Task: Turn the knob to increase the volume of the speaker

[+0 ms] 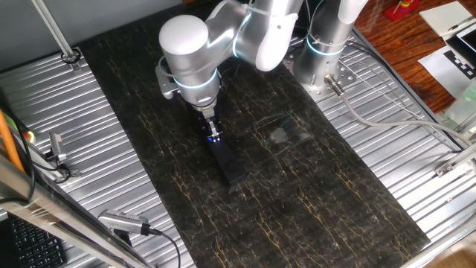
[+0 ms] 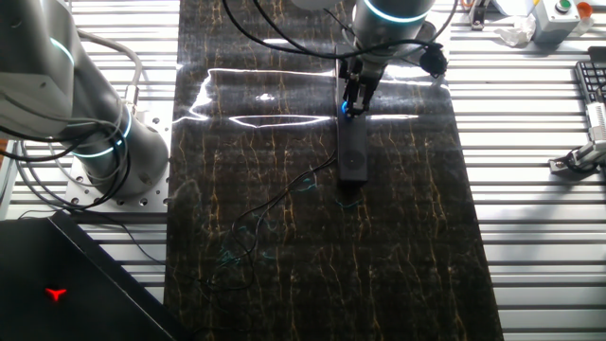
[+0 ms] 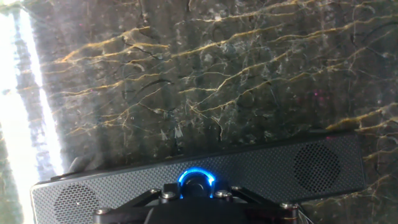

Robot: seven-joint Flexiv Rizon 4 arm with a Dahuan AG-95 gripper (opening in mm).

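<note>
The speaker [image 1: 230, 165] is a slim black bar lying flat on the dark marbled mat; it also shows in the other fixed view [image 2: 353, 156] and across the bottom of the hand view [image 3: 283, 168]. Its knob [image 3: 197, 179] glows with a blue ring at the middle [image 1: 215, 138] [image 2: 346, 113]. My gripper [image 3: 197, 190] points straight down onto that spot [image 1: 213, 133] [image 2: 351, 104]. The jaws stand close on either side of the knob and seem shut on it. The lower half of the knob is hidden by the hand.
A thin black cable [image 2: 284, 194] trails from the speaker across the mat toward the arm's base [image 2: 99, 142]. Ribbed metal tabletop [image 1: 67, 112] flanks the mat on both sides. Clamps [image 2: 578, 159] and a keyboard [image 2: 593, 76] sit at one edge.
</note>
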